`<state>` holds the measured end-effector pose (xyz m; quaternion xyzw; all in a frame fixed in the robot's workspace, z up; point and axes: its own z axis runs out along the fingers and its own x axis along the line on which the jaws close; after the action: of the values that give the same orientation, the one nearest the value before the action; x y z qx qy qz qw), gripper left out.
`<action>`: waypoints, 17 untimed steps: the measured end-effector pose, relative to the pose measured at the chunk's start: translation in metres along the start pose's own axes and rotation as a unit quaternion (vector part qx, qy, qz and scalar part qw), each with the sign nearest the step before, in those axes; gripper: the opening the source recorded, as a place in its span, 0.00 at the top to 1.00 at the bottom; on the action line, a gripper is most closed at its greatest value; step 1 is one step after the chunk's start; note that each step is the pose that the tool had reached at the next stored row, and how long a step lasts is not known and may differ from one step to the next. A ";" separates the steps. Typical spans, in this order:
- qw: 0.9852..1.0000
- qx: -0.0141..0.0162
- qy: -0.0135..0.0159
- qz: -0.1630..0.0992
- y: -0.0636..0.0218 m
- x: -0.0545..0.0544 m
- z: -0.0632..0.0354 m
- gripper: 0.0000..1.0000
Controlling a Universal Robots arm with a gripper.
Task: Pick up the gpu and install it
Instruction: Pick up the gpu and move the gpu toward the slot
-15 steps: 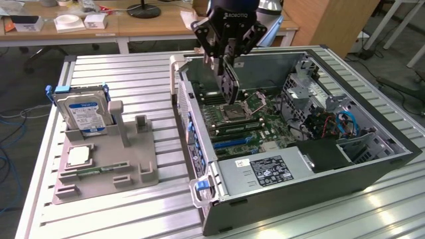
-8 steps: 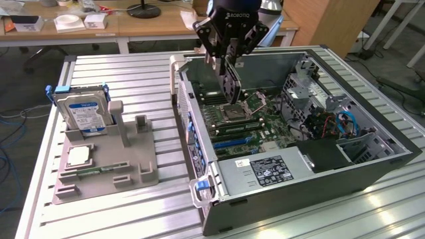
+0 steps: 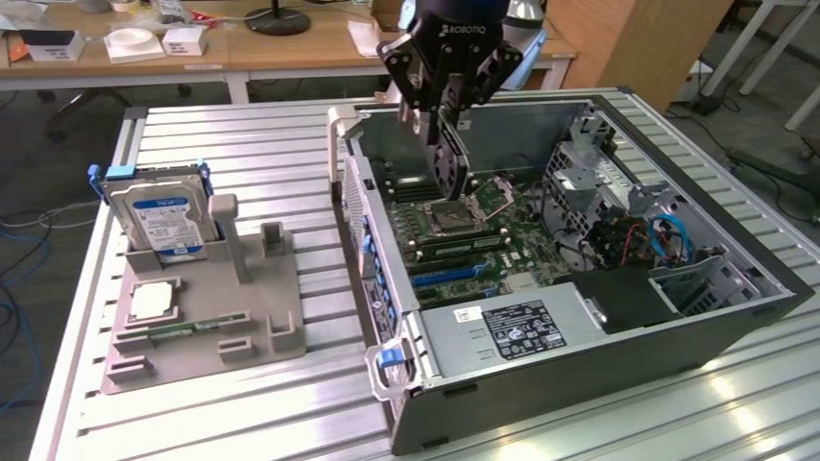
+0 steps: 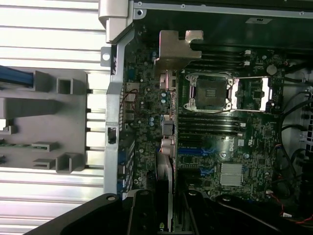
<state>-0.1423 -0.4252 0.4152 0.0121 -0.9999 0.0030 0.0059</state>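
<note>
Both jaws of the gripper (image 3: 446, 123) press on the flat faces of the gpu (image 3: 446, 173), pinching it near its upper edge. The card therefore hangs upright, on edge, with its long lower edge pointing down. Held that way, I judge, the lower edge stays free to meet a slot while the fingers (image 4: 142, 218) keep clear of the board.

In the wrist view the gpu (image 4: 166, 161) shows as a thin strip running away from the fingers. Its silver bracket (image 4: 177, 49) sits at the far end. The card's length appears to lie across the line of the blue slots (image 4: 193, 152) rather than along them.

The card hangs in the air above the motherboard (image 3: 513, 230), within the outline of the open case (image 3: 666, 327). As far as I can tell, it touches nothing below it. It is just beside the CPU socket (image 3: 494, 202), on the side toward the exterior view's left. The memory sticks (image 3: 448, 252) and the slots lie nearer the camera, and the power supply (image 3: 506, 322) takes up the near corner.

The case lies on its side with the panel off, which gives access from above. Well apart, toward the exterior view's left, a grey holder (image 3: 256, 327) rests on the table (image 3: 230, 144). It keeps a hard drive (image 3: 160, 216) upright and a CPU (image 3: 152, 300) flat, presumably so each part can be gripped cleanly.
</note>
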 end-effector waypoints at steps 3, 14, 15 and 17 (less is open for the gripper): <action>1.000 0.000 0.000 0.000 0.0000 -0.001 0.0000 0.74; 1.000 0.000 0.000 0.000 -0.0002 -0.008 -0.0001 0.74; 1.000 0.000 0.000 0.000 -0.0002 -0.008 -0.0001 0.74; 1.000 0.000 0.000 0.000 -0.0002 -0.009 -0.0001 0.74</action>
<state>-0.1331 -0.4252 0.4152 0.0121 -0.9999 0.0030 0.0059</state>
